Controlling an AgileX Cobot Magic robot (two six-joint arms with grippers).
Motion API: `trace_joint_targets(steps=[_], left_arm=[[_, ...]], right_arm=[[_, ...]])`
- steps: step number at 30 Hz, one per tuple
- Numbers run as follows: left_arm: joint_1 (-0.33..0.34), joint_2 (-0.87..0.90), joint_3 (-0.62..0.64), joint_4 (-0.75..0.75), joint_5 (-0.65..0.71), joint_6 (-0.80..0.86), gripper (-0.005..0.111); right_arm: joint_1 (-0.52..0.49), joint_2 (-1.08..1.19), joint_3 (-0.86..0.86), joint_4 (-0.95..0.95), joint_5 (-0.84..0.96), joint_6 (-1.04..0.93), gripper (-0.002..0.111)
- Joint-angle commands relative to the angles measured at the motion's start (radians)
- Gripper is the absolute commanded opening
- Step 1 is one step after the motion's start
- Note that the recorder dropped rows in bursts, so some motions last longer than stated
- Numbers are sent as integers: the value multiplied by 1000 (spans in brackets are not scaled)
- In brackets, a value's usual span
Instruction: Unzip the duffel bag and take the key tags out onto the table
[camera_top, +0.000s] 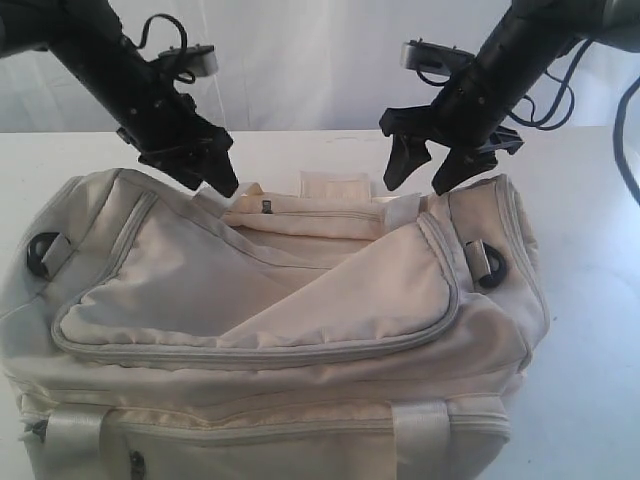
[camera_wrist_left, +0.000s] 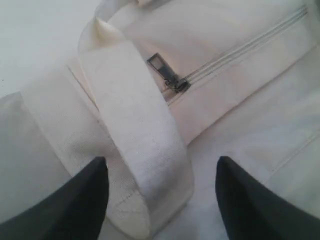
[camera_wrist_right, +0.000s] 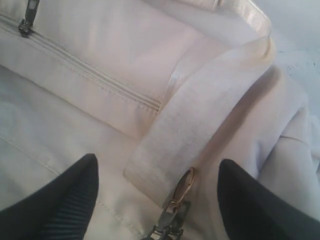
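Filling the foreground of the exterior view, the duffel bag (camera_top: 270, 300) lies on the white counter (camera_top: 590, 300), its curved top zipper (camera_top: 250, 354) apparently shut. Behind the flap, 2 tools hang just over the bag's far edge. The left tool (camera_top: 210, 176) has its jaws apart over a pale webbing strap (camera_wrist_left: 135, 130), beside a grey zipper pull (camera_wrist_left: 161, 66). The right tool (camera_top: 421, 178) is likewise spread, a brass-coloured pull (camera_wrist_right: 181, 187) lying between its fingers (camera_wrist_right: 60, 200), touching neither.

Bright, even light; wrist views softly blurred.
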Motion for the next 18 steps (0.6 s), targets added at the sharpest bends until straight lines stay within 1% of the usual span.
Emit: trace_joint_targets(steps=[1,3,4,5,7,8,9,10,18], left_arm=[[-4,47,-8,-12,-10,3,65],[-4,60,-8,-32,-24,3,63],[-4,65,-8,-54,-26,7,59],[-4,72,-8,-80,-26,19,51],[-4,75,-8,-128,-26,58,32],[-4,75,-8,-147,-21,90,16],[-4,69,-8,-156,-21,108,6],[-4,62,-8,-163,-23,119,0],[-4,-88,-8,-168,-129,148,1]], right_arm=[[2,-8,-9,3,4,-4,64],[2,-4,-9,3,4,-4,64],[2,-1,-9,3,4,-4,64],[2,3,-9,3,1,-4,64],[2,13,-9,3,-26,-4,64],[2,15,-9,6,-40,-4,64],[2,23,-9,8,-50,-4,64],[2,26,-9,8,-58,-4,64],[2,32,-9,-11,-147,-4,64]])
